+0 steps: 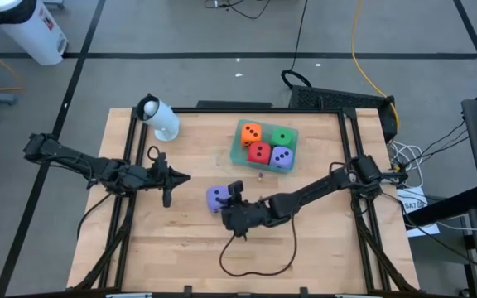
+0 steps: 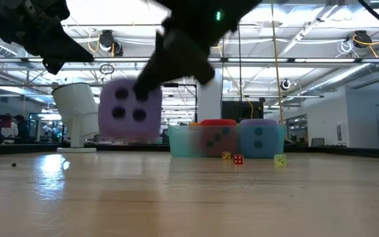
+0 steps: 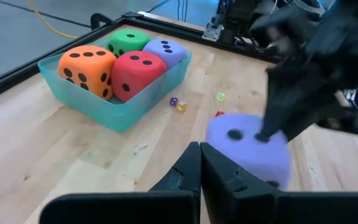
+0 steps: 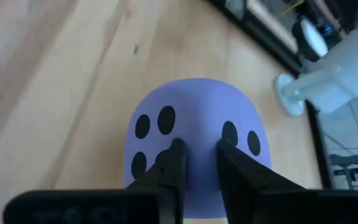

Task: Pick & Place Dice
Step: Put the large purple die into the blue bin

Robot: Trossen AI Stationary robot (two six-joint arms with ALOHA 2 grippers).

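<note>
A purple die (image 4: 194, 118) with black pips hangs above the middle of the table, and my right gripper (image 4: 199, 155) is shut on it. In the low view this die (image 2: 130, 110) floats clear of the wood. A teal tray (image 1: 240, 154) at the far middle holds an orange die (image 1: 250, 132), a green die (image 1: 283, 136), a red die (image 1: 259, 152) and a second purple die (image 1: 281, 156). My left gripper (image 1: 180, 177) waits shut above the table's left side, pointing toward the held die (image 3: 250, 146). My right gripper pinches the die's soft foam at the side nearest the arm (image 4: 197, 163) between its two fingers, which stand close together with a ridge of foam squeezed between them. The fingers come from the table's right, slanting down. The die is lifted clear of the table.
A white stand-mounted device (image 1: 160, 117) sits at the far left corner. Four tiny dice (image 3: 178, 104) lie on the wood in front of the tray. A dark cable (image 1: 255, 263) loops on the near middle of the table. A black frame (image 1: 350, 141) borders the table.
</note>
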